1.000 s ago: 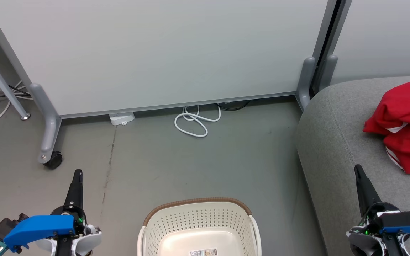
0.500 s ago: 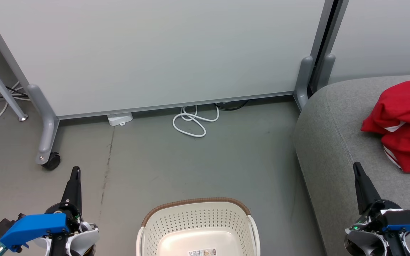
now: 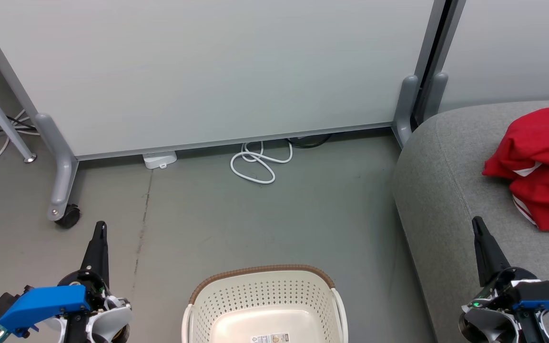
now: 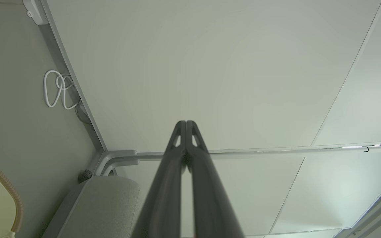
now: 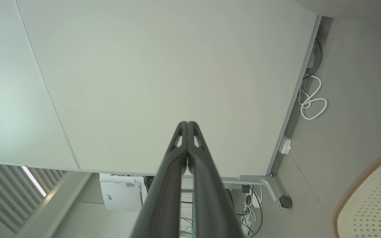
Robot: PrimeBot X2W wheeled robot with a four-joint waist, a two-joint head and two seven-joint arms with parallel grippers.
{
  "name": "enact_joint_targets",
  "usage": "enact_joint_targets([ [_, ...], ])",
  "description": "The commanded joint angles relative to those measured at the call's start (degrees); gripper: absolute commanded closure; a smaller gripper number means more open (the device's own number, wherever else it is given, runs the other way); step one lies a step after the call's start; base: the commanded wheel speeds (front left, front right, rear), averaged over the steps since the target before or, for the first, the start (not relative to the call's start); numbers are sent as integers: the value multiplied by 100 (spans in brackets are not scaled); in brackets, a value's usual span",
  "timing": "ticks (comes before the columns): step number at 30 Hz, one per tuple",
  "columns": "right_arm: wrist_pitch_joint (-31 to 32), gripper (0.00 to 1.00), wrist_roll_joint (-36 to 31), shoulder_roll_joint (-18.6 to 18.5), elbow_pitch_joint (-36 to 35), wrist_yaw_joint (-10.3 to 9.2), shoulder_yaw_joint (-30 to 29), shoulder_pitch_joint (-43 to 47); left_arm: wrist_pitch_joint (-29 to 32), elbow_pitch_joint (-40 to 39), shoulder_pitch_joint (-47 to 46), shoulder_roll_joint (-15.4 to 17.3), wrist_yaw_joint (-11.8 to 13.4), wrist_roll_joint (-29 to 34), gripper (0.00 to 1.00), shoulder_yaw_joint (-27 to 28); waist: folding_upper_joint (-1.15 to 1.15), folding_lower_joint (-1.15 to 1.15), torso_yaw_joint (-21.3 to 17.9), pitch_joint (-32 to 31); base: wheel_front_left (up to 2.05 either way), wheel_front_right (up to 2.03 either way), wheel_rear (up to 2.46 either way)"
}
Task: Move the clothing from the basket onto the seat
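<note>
- The clothing (image 3: pixel 541 162) lies in a crumpled red heap with white trim on the seat (image 3: pixel 446 190), at about 3 o'clock in the head view; its right part is cut off by the picture edge
- The basket (image 3: pixel 265 295) stands on the grey floor (image 3: pixel 255 224) at 6 o'clock in the head view, just left of the seat's rounded edge; inside it shows bare cream plastic with a barcode label (image 3: pixel 272 338)
- The left gripper (image 3: pixel 100 226) is at 8 o'clock, well left of the basket, pointing toward 12; in the left wrist view its fingers (image 4: pixel 177 155) are pressed tip to tip with nothing between them
- The right gripper (image 3: pixel 477 223) is at 4 o'clock, over the seat's front part, with the clothing at its 1 o'clock and apart from it; in the right wrist view its fingers (image 5: pixel 198 155) are likewise pinched together and hold nothing
- A pale partition panel (image 3: pixel 208 71) spans 12 o'clock on a grey foot with a caster wheel (image 3: pixel 67 216); a looped white cable (image 3: pixel 258 164) lies on the floor at its base
</note>
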Motion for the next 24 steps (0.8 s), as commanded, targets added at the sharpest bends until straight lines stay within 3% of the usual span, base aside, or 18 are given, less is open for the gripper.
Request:
enact_joint_targets([
  [1,20,100,13,-17,11,4,4,-79,23,-21,-59,-7,-17,-17,100,20,0,0,0,0,0,0,0],
  [24,19,100,14,-17,10,4,5,-71,22,-21,-59,-6,-17,-17,100,18,0,0,0,0,0,0,0],
])
